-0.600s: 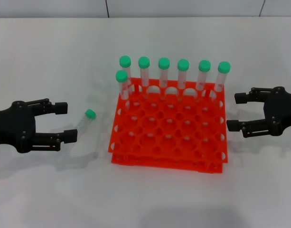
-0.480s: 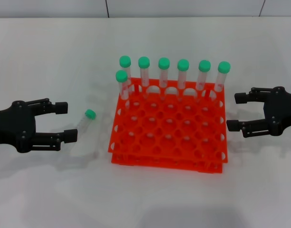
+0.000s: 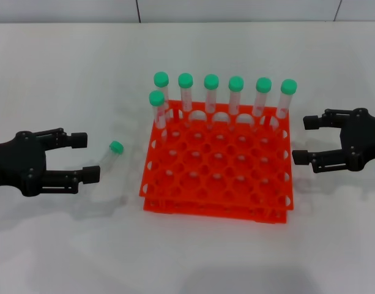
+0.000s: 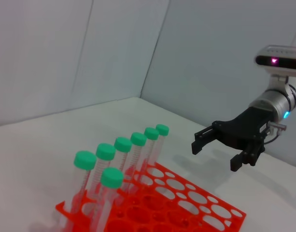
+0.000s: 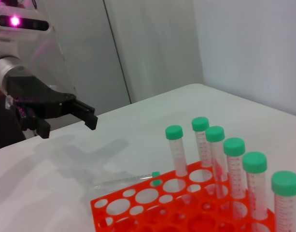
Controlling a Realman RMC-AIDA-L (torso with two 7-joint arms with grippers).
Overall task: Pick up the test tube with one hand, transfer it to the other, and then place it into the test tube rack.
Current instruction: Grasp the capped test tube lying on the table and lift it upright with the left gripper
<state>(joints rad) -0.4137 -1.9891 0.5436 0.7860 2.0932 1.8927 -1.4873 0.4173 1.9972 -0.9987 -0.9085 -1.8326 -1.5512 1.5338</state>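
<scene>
The tube (image 3: 111,155) lies flat on the table (image 3: 65,79), long axis diagonal, cap toward 1 o'clock and clear body trailing toward 7 o'clock. It is a slim transparent tube with a green screw cap. It sits between the left gripper (image 3: 84,157) and the rack (image 3: 218,165), touching neither. The left gripper is at 9 o'clock, fingers spread, empty, tips well above the table. The orange-red rack stands at centre. Seven capped tubes (image 3: 211,92) stand upright in it: six along the far row, one in the next row at 11 o'clock. The right gripper (image 3: 302,139) is at 3 o'clock beside the rack, fingers spread, empty.
</scene>
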